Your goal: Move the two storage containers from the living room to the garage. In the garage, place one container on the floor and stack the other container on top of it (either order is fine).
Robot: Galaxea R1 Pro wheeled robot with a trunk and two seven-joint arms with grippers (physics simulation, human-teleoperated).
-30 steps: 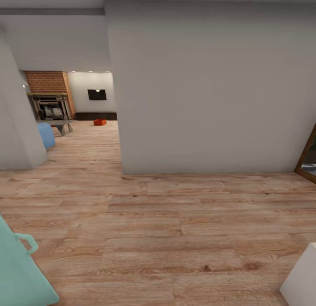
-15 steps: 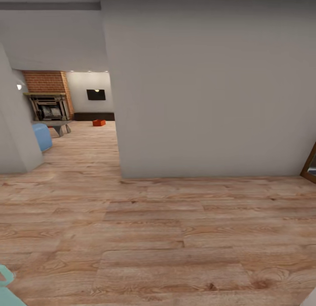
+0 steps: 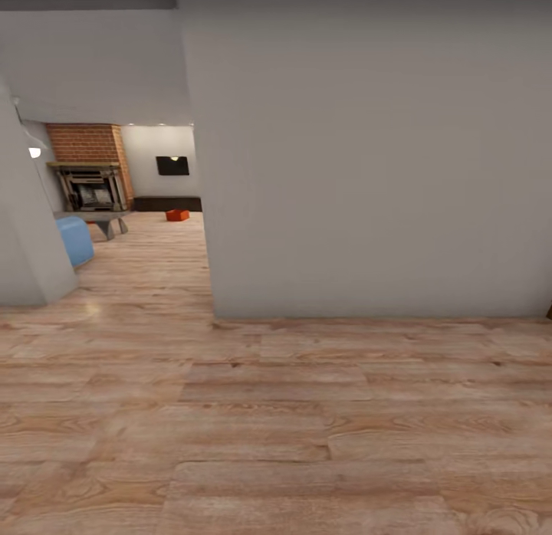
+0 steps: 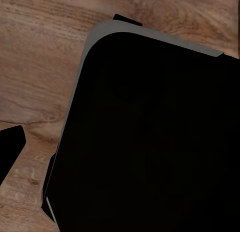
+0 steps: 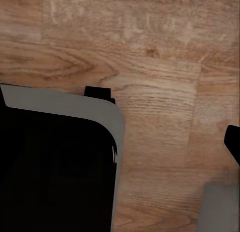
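An orange-red storage container (image 3: 177, 214) is sitting far off; the wall corner (image 3: 212, 309) risks clipping the robot's base; tool states unclear.

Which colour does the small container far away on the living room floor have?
Orange-red; the container shows best in the head view.

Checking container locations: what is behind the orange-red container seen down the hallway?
Behind the storage container runs a long dark low cabinet against the white wall; the near wall hides everything rightward.
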